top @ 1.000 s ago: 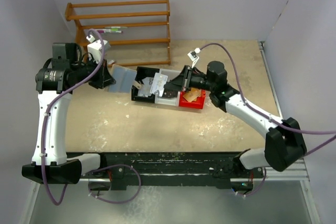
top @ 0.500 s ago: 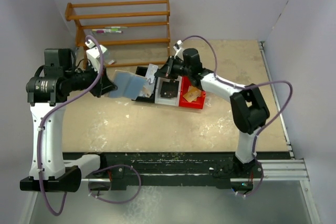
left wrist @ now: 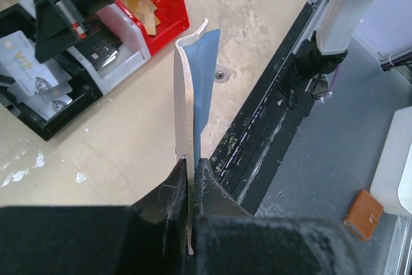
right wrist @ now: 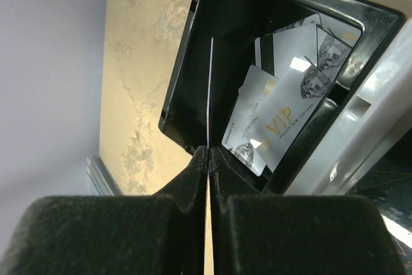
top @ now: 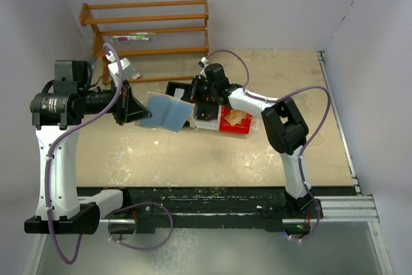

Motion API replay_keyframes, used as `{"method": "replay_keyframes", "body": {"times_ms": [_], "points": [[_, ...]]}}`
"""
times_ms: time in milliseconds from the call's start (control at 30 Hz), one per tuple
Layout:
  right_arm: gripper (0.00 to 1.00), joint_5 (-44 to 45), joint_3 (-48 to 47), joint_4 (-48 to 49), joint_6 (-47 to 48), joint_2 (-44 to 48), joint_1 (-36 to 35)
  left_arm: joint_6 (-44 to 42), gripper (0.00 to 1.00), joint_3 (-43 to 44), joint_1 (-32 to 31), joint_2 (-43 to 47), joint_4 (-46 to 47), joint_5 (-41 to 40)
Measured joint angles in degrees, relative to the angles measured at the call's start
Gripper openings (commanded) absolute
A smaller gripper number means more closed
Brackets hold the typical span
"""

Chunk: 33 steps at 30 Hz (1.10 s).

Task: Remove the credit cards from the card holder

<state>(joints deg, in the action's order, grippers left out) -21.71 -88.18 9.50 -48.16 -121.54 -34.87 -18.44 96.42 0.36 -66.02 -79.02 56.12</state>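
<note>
My left gripper point(left wrist: 191, 162) is shut on the lower edge of the card holder point(left wrist: 193, 88). In this wrist view the holder is edge-on, tan outside against a blue-grey sleeve. From above, the card holder point(top: 166, 113) hangs open in the air just right of the left gripper point(top: 140, 109). Over the black bin point(right wrist: 187, 62), my right gripper point(right wrist: 208, 152) is shut on one thin credit card point(right wrist: 210, 88), seen edge-on. Several pale credit cards point(right wrist: 283, 127) printed VIP lie in that bin. In the top view the right gripper point(top: 195, 88) sits at the black bin point(top: 175, 87).
A white bin point(top: 207, 120) and a red bin point(top: 237, 127) holding a tan scrap stand right of the black one. A wooden rack point(top: 151, 33) is at the back left. Grey walls close both sides, and the table's black front rail point(left wrist: 270, 114) runs below the holder.
My right gripper has swung left from over the white and red bins to the black bin, with the card in it. The left gripper has brought the open holder right, toward the bins.
</note>
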Motion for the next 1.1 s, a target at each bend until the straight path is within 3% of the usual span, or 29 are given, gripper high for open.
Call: {"method": "replay_keyframes", "body": {"times_ms": [133,267,433,500,767,933,1100], "points": [[0.12,1.75,-2.56,-2.27,1.09,-1.11,-0.52,-0.22,0.0,0.66,0.0,-0.42,-0.46,2.25],[0.29,3.1,-2.91,-3.98,1.9,-1.09,-0.76,-0.2,0.0,0.96,0.0,-0.48,-0.63,3.3],[0.31,5.84,-2.56,-7.06,4.48,-0.04,-1.01,-0.17,0.0,1.16,0.0,-0.7,-0.81,4.2],[0.37,7.13,-1.18,-7.78,5.97,2.27,-1.25,-0.17,0.0,1.49,0.0,-0.94,-0.81,4.39],[0.8,6.25,9.25,-7.61,9.99,25.86,-1.16,0.46,0.0,1.53,0.0,-1.33,-0.79,6.8],[0.99,2.97,10.99,-4.37,11.78,38.84,0.09,0.87,0.0,1.49,0.0,-1.97,-0.76,8.85],[1.0,-1.55,14.56,3.08,12.5,47.28,0.0,0.87,0.0,0.74,0.0,-2.14,-0.74,10.51]]}}
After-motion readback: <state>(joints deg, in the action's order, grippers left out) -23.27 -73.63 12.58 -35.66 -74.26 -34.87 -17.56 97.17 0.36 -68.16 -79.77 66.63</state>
